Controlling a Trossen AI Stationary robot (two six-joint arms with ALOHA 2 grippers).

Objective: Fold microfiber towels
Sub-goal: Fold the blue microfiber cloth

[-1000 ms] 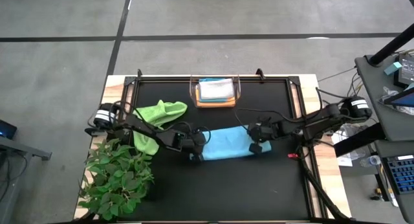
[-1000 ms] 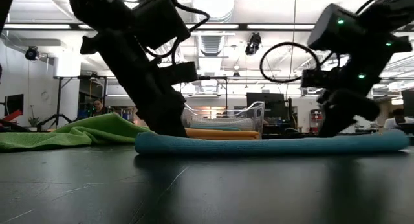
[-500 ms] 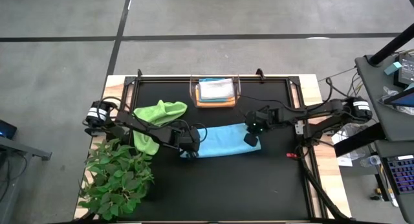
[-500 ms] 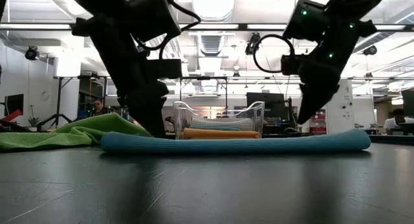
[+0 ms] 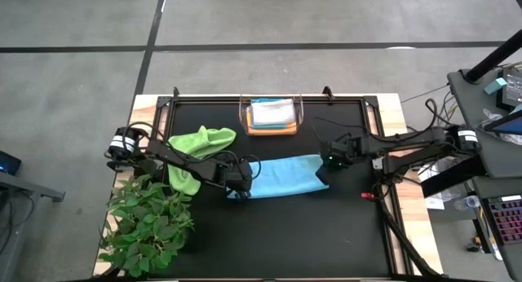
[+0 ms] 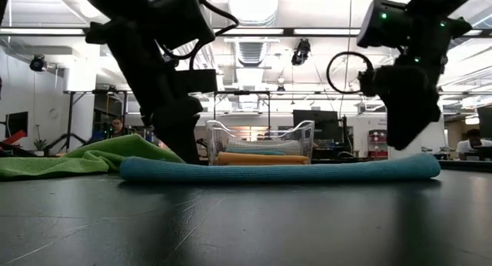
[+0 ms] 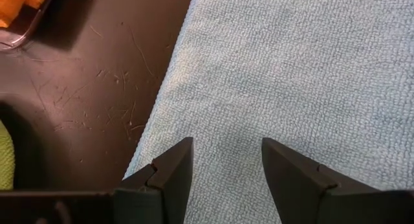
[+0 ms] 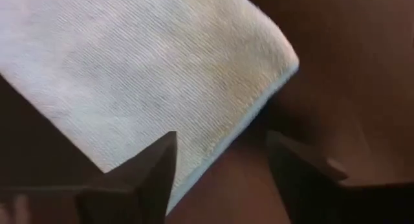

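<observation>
I see the light blue towel (image 5: 283, 176) lying folded into a flat band on the mat (image 5: 269, 241), just in front of the clear bin (image 5: 272, 116), where finished cloths are stacked, so I judge this one is mid-fold and laid out near its destination. The left gripper (image 5: 236, 184) sits low at the towel's left end, fingers (image 7: 171, 169) parted over the cloth; I judge it is pinning or about to pinch that edge, though I cannot tell if it actually grips the fabric. The right gripper (image 5: 334, 158) hangs just off the towel's right end, jaws apart and holding nothing (the folded corner (image 8: 275, 52) lies free past its fingers). The lime green towel (image 5: 198, 147) lies crumpled left of the blue one, not yet folded.
</observation>
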